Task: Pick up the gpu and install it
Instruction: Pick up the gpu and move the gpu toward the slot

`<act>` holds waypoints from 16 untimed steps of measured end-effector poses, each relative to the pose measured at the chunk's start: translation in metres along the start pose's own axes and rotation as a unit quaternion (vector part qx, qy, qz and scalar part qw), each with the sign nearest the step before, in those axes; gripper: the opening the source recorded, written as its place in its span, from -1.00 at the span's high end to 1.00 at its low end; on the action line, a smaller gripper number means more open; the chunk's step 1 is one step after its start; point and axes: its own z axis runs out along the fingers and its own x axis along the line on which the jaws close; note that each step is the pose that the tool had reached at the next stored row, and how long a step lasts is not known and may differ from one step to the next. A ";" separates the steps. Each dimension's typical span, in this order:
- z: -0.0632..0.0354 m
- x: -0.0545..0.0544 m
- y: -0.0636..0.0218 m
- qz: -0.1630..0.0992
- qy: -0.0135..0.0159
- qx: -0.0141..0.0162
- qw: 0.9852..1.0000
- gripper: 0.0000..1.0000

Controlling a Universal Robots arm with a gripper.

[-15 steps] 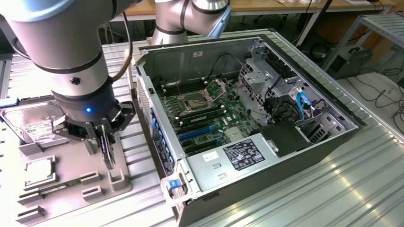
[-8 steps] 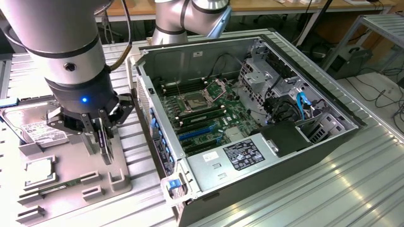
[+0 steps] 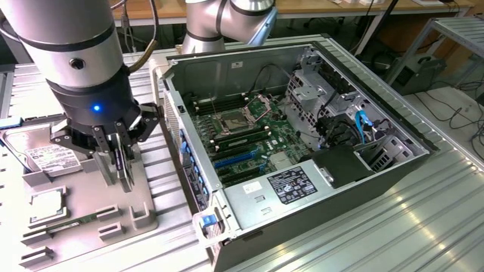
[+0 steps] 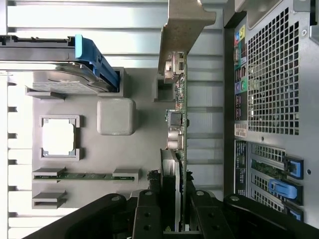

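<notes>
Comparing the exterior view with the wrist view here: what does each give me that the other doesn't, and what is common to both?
Exterior view: the open inside of the computer case, with motherboard, blue cables and labelled power supply.
Wrist view: the case's rear panel, with vent grille, port column and blue slot latches, plus the card's pale bracket.
Both: the gripper closed on the upright gpu at the grey tray, which holds the hard drive, processor and memory stick.

Ribbed metal table [image 3: 423, 215] bears computer case [image 3: 219, 71] and parts tray [image 3: 83, 195].
</notes>
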 end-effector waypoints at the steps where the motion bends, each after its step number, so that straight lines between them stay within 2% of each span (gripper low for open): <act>1: -0.0024 0.000 0.0002 0.000 0.000 0.000 1.000 0.44; 16: -0.0396 -0.001 0.0027 0.000 0.000 0.000 1.000 0.44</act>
